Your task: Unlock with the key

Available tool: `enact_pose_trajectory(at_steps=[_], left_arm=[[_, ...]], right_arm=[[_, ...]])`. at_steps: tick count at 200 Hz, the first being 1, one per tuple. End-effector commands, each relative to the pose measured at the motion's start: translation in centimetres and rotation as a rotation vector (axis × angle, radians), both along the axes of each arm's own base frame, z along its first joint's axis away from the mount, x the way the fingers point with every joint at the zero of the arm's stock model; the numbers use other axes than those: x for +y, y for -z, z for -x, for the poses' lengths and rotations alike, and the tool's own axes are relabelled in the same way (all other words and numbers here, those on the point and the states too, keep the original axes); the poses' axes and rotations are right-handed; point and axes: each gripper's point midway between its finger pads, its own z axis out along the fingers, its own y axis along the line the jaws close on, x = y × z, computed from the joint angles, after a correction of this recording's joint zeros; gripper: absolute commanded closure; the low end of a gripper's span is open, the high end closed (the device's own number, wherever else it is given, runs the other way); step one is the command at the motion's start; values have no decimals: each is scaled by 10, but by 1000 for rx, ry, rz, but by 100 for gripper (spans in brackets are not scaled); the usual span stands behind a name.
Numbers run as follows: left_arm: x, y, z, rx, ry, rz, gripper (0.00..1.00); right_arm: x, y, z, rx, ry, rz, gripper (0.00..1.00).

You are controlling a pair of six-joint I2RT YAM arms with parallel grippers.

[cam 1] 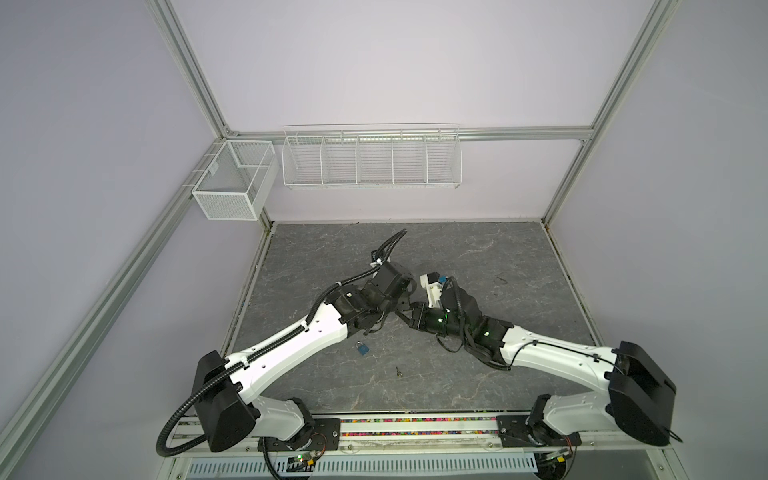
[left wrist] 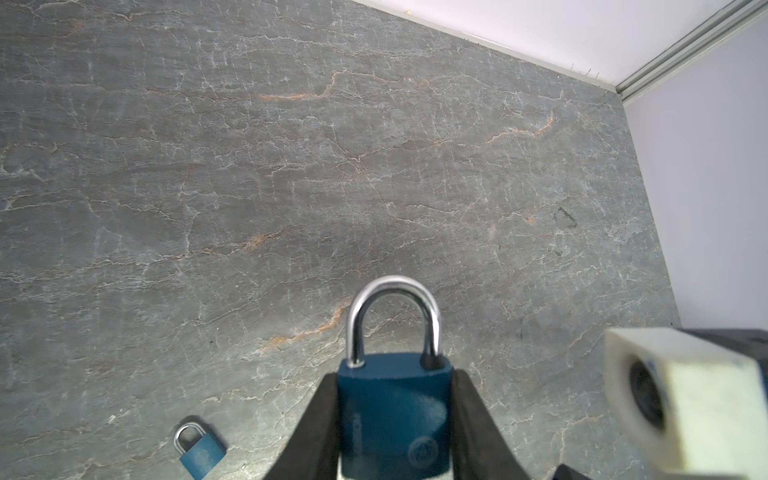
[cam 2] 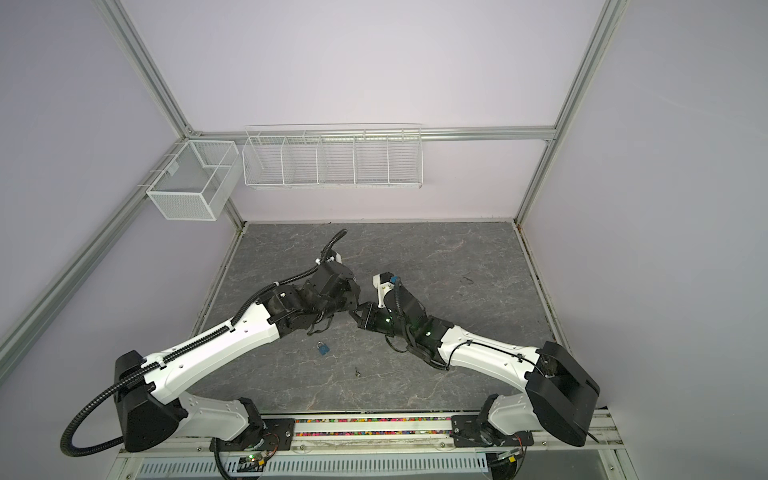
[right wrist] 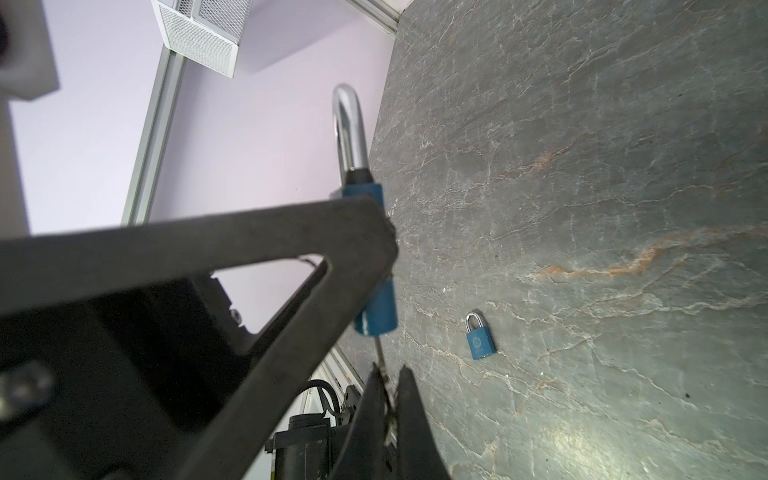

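left end effector (left wrist: 394,376) holds padlock (left wrist: 390,415) | right end effector (right wrist: 389,370) pinches key (right wrist: 379,353) | over table (cam 1: 478,257), off edges

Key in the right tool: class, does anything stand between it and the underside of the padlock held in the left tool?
Nothing visible does. The key runs straight from the right tool to the base of the held padlock, clamped in the left tool. The spare padlock lies aside on the table.
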Motion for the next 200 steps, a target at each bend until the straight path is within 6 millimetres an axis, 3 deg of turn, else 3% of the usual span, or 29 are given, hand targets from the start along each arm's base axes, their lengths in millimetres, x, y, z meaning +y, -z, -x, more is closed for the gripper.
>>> enact_pose_trajectory(at_steps=[1,51,127,132,154,200], left_arm=[[5,1,5,13,-25,11,100],[6,7,13,27,-17,12,100],[13,9,25,21,32,-35,100],[14,10,25,21,32,-45,100],[22,13,23,18,16,-99,100],[21,15,24,31,25,-110,100]], right_arm=[[4,-26,-14,-36,44,-84,94],[4,-50,-20,-116,51,-116,94],[9,-58,-25,-140,-11,-127,94],[12,-73,-26,-160,-21,-151,94],[17,-84,-20,-173,-62,-179,94],[7,-76,-23,-159,-29,-120,94]])
